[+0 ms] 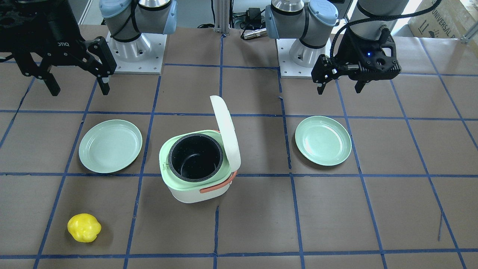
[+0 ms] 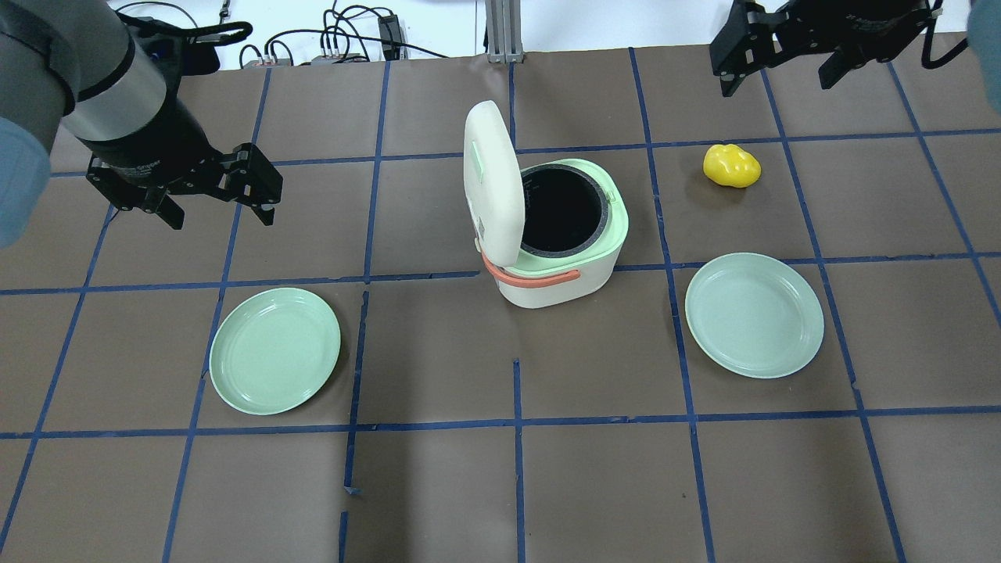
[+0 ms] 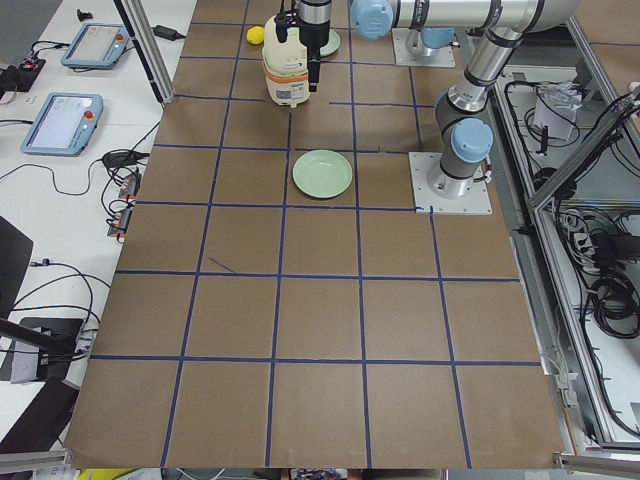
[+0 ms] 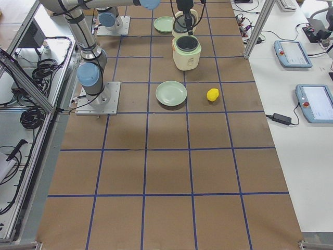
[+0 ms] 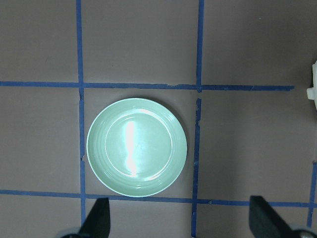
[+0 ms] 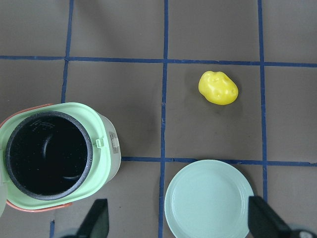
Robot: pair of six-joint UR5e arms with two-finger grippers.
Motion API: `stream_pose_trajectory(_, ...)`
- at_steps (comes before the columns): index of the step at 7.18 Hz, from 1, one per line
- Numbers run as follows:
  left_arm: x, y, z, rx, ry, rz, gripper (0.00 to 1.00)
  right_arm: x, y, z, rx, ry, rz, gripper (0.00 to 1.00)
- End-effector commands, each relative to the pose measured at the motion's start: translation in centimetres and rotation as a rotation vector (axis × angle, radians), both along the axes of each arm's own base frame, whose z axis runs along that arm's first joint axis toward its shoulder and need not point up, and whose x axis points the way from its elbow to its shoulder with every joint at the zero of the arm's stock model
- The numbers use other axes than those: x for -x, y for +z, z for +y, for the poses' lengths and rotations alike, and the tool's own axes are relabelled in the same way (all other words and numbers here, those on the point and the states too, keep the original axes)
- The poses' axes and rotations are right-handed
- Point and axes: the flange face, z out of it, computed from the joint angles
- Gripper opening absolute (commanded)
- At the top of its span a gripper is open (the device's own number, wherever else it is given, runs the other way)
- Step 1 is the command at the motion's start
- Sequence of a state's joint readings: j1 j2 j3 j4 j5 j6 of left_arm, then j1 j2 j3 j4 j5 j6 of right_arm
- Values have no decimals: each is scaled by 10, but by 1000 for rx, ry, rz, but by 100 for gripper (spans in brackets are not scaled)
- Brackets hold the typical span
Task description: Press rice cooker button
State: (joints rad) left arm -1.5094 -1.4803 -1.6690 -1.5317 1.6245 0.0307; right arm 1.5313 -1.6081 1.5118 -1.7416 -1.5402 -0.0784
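In the overhead view our left gripper (image 2: pixel 217 213) hangs above the table (image 2: pixel 438 485) with its fingers spread wide and nothing between them. Its wrist camera looks straight down on a pale green plate (image 5: pixel 136 147), and the two fingertips (image 5: pixel 96 220) show at the bottom edge, well apart. In the overhead view this left plate (image 2: pixel 275 350) lies at about 5 o'clock from the left gripper.

Our right gripper (image 2: pixel 778 82) hovers at the far right of the table, its jaws also open and empty. A yellow lump (image 2: pixel 731 166) sits on the table at about 7 o'clock from it.

The rice cooker (image 2: pixel 559 266) stands near the middle of the table, at roughly 3 o'clock from the left gripper and 8 o'clock from the right one, well apart from both. Its white lid (image 2: pixel 491 184) stands raised on the cooker's 9 o'clock side, so we see into the black inner pot (image 2: pixel 563 211). An orange handle (image 2: pixel 532 275) lies across the near side of the body. We cannot tell for certain where the button is.

The right plate (image 2: pixel 755 315) lies at 4 o'clock from the cooker, the left plate at 8 o'clock and the yellow lump at 2 o'clock, none touching it.
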Motion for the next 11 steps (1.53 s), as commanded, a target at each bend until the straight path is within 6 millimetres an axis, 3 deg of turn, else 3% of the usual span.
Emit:
stream_pose_trajectory(1,0,0,0,1,0,0,100,0,-8,-9,-18,4,-7,100)
stream_pose_trajectory(3,0,0,0,1,0,0,100,-2,-16,-7,-47,8,-16,100)
stream_pose_trajectory(5,0,0,0,1,0,0,100,-5,-34,6,-217,12,-55,100)
stream_pose_trajectory(11,0,0,0,1,0,0,100,-3,-34,7,-226,11,-32,100)
